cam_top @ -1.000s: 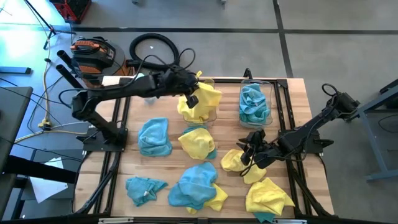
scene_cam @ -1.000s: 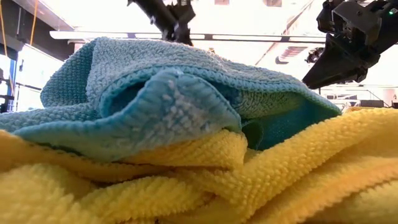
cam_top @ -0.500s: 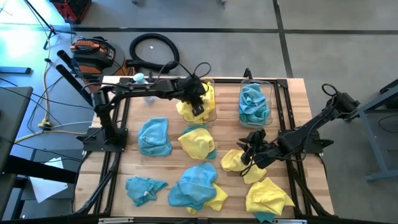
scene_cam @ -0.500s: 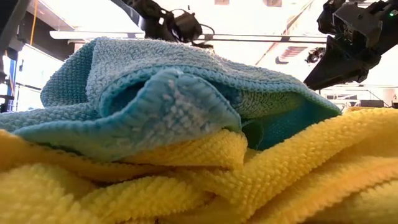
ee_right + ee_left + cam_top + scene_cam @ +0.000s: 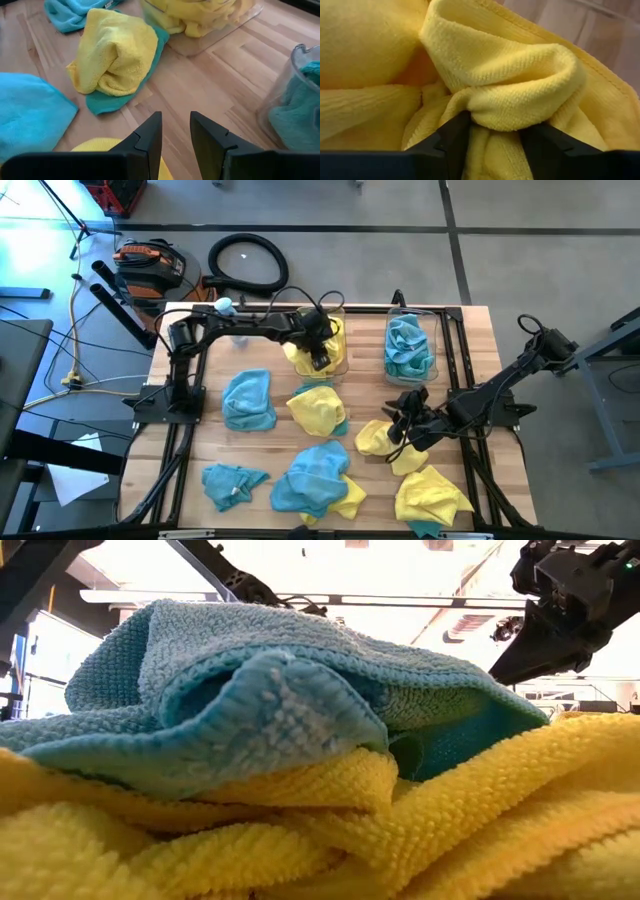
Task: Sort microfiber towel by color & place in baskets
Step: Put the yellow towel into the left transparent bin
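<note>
Two clear baskets stand at the table's far side. The left basket (image 5: 342, 360) holds yellow microfiber towels (image 5: 335, 335), the right basket (image 5: 412, 315) teal ones (image 5: 408, 345). My left gripper (image 5: 320, 356) is down in the left basket, open, with a yellow fold (image 5: 520, 100) between its fingers. My right gripper (image 5: 404, 426) hovers open over the table at mid right, just above a loose yellow towel (image 5: 378, 440), holding nothing. Loose teal (image 5: 248, 400) and yellow (image 5: 432, 498) towels lie scattered over the table. My left gripper's two fingers (image 5: 451, 142) stand apart on either side of a bulging fold of a yellow towel (image 5: 492, 112), which lies against their inner sides. The fingers come from above into the basket. The towel rests on the other yellow towels there.
A yellow towel on a teal one (image 5: 117, 52) lies mid-table. A teal towel over a yellow one (image 5: 280, 690) sits at the near edge, right before the low camera. A small bottle with a blue cap (image 5: 225, 306) stands at the far left. A black hose ring (image 5: 245, 260) lies beyond the table.
My left gripper has sunk down into the left basket with the yellow towel. The towel, which hung over the basket's rim, now lies inside on the other yellow ones. In the low view the gripper has dropped behind the teal towel.
</note>
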{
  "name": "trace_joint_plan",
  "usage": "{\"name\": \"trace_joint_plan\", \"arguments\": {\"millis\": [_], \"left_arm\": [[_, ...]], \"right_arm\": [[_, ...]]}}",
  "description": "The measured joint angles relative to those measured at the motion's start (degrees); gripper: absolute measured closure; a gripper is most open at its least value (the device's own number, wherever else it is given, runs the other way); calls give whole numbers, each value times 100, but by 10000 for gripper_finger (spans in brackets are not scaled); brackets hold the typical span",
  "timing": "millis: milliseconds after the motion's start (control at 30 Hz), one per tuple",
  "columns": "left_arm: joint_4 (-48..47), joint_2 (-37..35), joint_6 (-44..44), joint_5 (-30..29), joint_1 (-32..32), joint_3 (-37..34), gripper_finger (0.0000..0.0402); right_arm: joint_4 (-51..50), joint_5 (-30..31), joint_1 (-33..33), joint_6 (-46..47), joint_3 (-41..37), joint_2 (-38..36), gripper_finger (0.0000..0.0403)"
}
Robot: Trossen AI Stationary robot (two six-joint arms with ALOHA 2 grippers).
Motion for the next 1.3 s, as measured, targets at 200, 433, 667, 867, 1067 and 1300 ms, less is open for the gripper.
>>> {"name": "trace_joint_plan", "arguments": {"millis": [200, 433, 667, 867, 1067, 1300], "left_arm": [[-43, -228, 361, -17, -7, -5, 236], [-595, -1168, 359, -37, -5, -4, 236], [-1740, -1839, 126, -378, -124, -60, 236], [-1669, -1830, -9, -416, -205, -525, 236], [-1538, -1830, -200, -613, -201, -826, 251], [-1289, -1830, -104, -748, -199, -826, 381]], "right_arm": [[-20, 53, -2, 1, 0, 0, 309], [-20, 53, -2, 2, 0, 0, 309], [-54, 53, -2, 3, 0, 0, 309], [-64, 53, -1, 18, 0, 0, 309], [-64, 55, -2, 20, 0, 0, 309], [-63, 57, -2, 11, 0, 0, 309]]}}
